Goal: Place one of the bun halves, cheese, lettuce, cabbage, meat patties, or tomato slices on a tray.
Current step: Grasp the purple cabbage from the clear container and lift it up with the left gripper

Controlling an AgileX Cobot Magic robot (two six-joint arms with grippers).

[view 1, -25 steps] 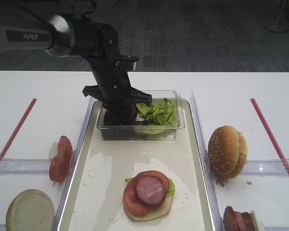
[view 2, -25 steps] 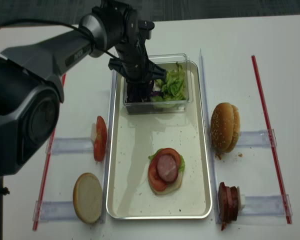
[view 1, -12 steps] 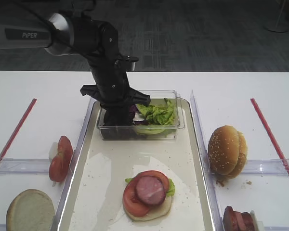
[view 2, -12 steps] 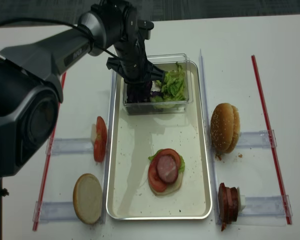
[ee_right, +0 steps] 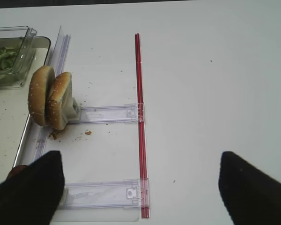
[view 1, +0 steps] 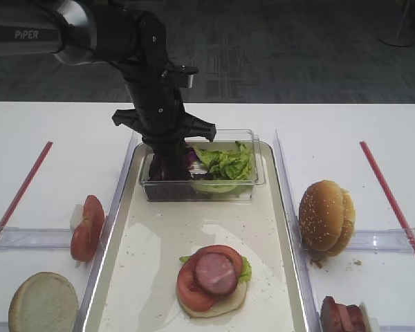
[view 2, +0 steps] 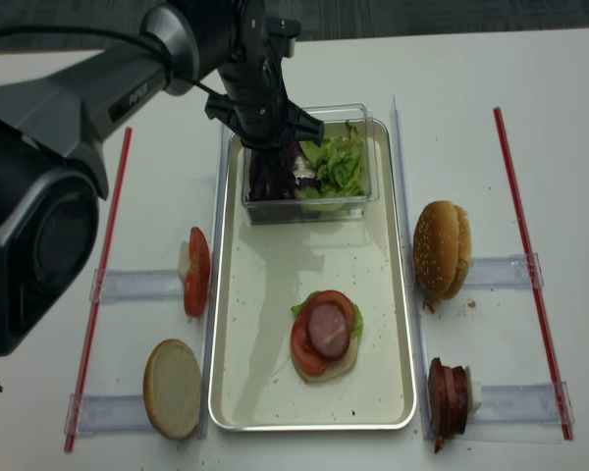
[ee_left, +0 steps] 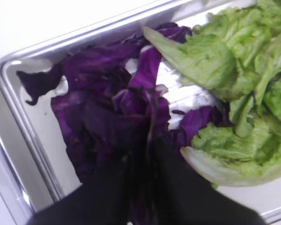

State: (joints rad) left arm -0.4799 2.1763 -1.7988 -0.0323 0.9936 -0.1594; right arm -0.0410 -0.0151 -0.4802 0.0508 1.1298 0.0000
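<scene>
Left tool (ee_left: 147,159) pinches a purple cabbage (ee_left: 107,117) leaf in the clear box (view 1: 252,181); right tool (ee_right: 140,187) gapes wide

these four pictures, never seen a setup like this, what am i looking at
It is a two-armed robot building a burger on a white table. Two pictures look down from above; two come from cameras on the wrists. The left gripper reaches into a clear box, its fingers pinched shut on purple cabbage beside green lettuce. The right gripper hangs open over bare table. On the metal tray lies a bun half stacked with lettuce, tomato and a meat patty. Beside the tray: tomato slices, sesame buns, more patties.
</scene>
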